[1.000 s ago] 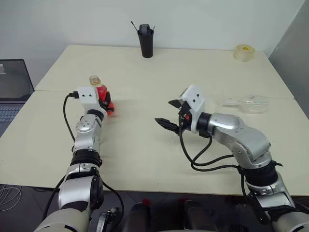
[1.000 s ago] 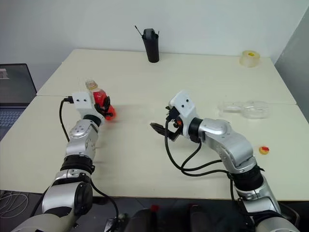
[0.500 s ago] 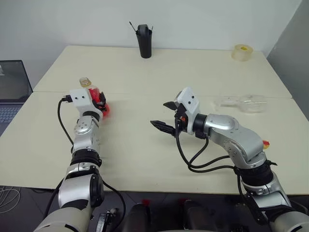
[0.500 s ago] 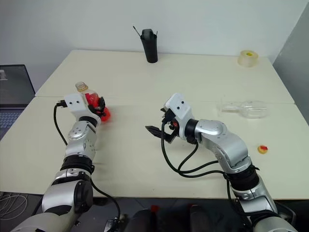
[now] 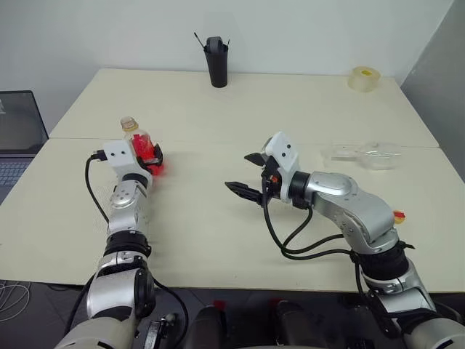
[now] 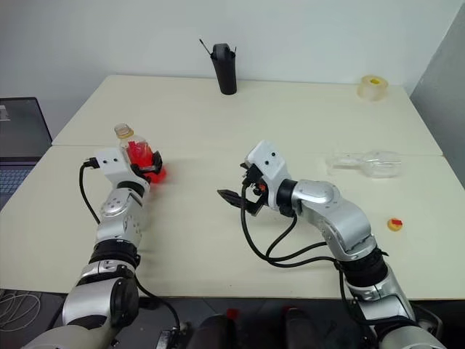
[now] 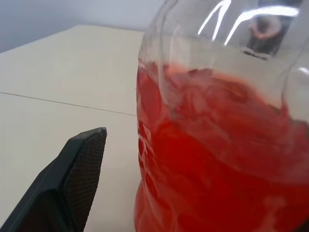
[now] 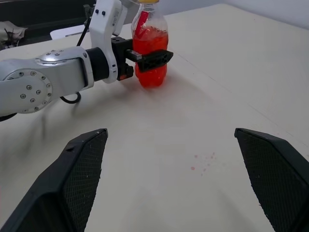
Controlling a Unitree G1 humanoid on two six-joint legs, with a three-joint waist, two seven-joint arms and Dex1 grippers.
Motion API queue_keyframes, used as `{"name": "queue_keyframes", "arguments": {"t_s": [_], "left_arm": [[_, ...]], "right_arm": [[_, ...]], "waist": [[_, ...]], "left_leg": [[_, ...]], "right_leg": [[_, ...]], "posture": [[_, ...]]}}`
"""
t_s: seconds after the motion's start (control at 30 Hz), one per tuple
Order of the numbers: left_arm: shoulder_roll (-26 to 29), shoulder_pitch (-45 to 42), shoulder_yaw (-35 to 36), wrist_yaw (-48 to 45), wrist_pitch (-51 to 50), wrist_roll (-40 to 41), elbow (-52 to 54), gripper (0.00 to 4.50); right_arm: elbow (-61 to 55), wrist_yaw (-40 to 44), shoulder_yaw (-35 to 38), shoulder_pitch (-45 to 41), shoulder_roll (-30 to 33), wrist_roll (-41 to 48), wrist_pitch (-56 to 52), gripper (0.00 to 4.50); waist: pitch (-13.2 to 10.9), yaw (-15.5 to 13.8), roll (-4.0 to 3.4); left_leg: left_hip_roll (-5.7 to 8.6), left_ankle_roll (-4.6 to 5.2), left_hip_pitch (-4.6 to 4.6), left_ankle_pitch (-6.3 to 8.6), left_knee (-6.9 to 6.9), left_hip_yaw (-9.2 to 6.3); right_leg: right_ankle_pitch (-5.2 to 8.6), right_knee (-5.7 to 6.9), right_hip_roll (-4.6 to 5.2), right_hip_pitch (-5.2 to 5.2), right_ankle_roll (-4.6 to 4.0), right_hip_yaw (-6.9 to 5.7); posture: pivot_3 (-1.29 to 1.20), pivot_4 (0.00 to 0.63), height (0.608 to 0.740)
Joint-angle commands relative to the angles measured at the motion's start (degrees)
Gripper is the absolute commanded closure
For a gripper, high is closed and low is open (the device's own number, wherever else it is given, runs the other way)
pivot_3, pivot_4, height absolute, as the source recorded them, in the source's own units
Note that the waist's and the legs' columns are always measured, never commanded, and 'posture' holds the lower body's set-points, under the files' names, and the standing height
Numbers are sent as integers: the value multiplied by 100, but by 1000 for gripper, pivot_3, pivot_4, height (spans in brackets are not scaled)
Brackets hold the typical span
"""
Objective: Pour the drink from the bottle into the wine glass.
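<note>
The bottle (image 5: 140, 142) stands upright on the left of the table with no cap on its neck, about half full of the red drink (image 7: 217, 159). My left gripper (image 5: 151, 155) is open around its lower body. One finger (image 7: 72, 179) stands a little off the plastic, and the far finger (image 8: 150, 57) crosses in front of the bottle (image 8: 149, 53). My right gripper (image 5: 247, 174) hovers open and empty over the table's middle, pointing toward the bottle. The wine glass (image 5: 367, 154) lies on its side at the right.
A tall black cup (image 5: 216, 64) stands at the back centre and a tape roll (image 5: 365, 78) at the back right. A small yellow-and-red cap (image 6: 394, 225) lies beside my right arm. A laptop (image 5: 18, 134) sits off the table's left edge.
My left gripper has opened from its shut grip on the bottle, which now stands free between the fingers. The right gripper has stayed open and in place.
</note>
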State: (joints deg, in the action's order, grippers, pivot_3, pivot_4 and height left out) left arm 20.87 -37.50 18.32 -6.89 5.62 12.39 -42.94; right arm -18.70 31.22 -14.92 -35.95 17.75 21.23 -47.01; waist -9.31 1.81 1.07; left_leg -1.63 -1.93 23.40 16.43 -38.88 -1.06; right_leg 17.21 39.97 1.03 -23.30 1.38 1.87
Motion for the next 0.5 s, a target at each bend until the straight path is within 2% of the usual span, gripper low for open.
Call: {"name": "queue_keyframes", "arguments": {"t_s": [0.03,0.5], "left_arm": [[12,225,37,36,-170,55,592,9],[-156,1158,50,172,-1014,136,1950,9]], "right_arm": [[-58,56,42,-60,8,-49,144,0],[51,117,159,-54,77,-131,217,0]], "waist": [[0,3,0],[1,8,1]], "left_leg": [[-1,0,0,0,0,0],[-2,1,-2,1,1,1]], "right_leg": [[0,0,0,0,0,1],[0,1,1,0,0,13]], "posture": [[0,150,740],[0,150,740]]}}
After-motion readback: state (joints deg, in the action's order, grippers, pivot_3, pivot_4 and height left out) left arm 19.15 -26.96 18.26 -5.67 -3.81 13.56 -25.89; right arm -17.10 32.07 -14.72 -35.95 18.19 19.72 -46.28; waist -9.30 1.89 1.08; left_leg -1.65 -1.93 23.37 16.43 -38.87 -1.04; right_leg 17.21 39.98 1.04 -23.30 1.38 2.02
